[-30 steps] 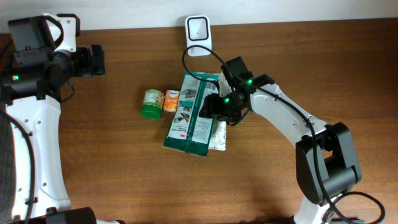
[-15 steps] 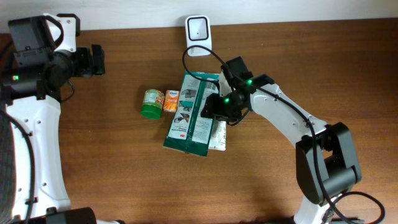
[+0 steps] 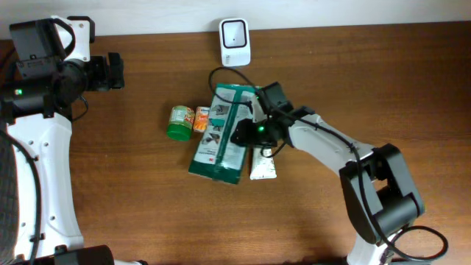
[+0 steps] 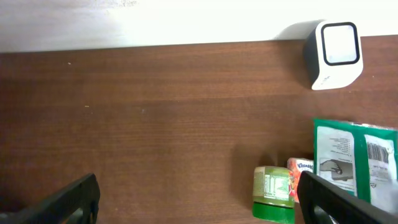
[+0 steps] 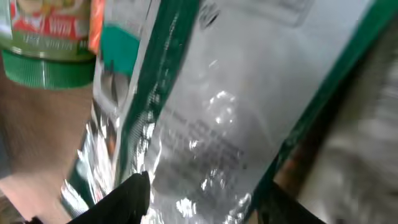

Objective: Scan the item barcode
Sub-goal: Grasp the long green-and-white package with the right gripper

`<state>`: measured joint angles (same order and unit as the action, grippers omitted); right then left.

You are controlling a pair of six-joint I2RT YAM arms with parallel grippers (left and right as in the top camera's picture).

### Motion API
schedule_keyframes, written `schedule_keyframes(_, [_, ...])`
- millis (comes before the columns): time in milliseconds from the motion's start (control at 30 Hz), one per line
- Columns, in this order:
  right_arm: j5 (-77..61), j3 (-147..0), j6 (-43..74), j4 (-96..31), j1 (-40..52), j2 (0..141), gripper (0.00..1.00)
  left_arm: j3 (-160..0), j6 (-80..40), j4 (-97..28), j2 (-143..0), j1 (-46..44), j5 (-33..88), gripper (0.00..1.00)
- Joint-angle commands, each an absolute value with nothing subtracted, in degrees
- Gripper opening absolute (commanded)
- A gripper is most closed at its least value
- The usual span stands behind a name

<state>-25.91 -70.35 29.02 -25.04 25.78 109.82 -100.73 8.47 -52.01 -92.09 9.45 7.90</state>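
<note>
The pouch is lying near the middle of the table, its long axis running from 12 to 6 o'clock, with the barcode showing near its top corner. It is looking like thin, glossy film: light, floppy and slippery, so it is likely to sag and crinkle when raised. Taking it by a long edge near the middle, clear of the barcode, seems best. The right pincer is sitting at its 3 o'clock edge, jaws about halfway apart, with the film running between the fingers; whether they are actually gripping it I cannot tell. A sachet is lying at 4 o'clock, an orange pack and a jar at 9 o'clock, the scanner at 12 o'clock. The left pincer is hanging wide open and empty, well off at 10 o'clock.
</note>
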Motion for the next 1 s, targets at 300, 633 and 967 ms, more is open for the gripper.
schedule_keyframes(300, [-23.94,-70.17,25.28,-24.80,25.63,107.77,0.04,-101.41,8.29,-51.92,-91.92,9.65,7.68,0.99])
schedule_keyframes(633, [-33.01,-72.42,8.01,-37.67,21.80,100.99,0.04,-101.41,8.29,-51.92,-91.92,9.65,7.68,0.99])
schedule_keyframes(967, [-30.81,-73.41,8.34,-33.50,25.93,107.94,0.04,-101.41,8.29,-51.90,-91.92,9.65,7.68,0.99])
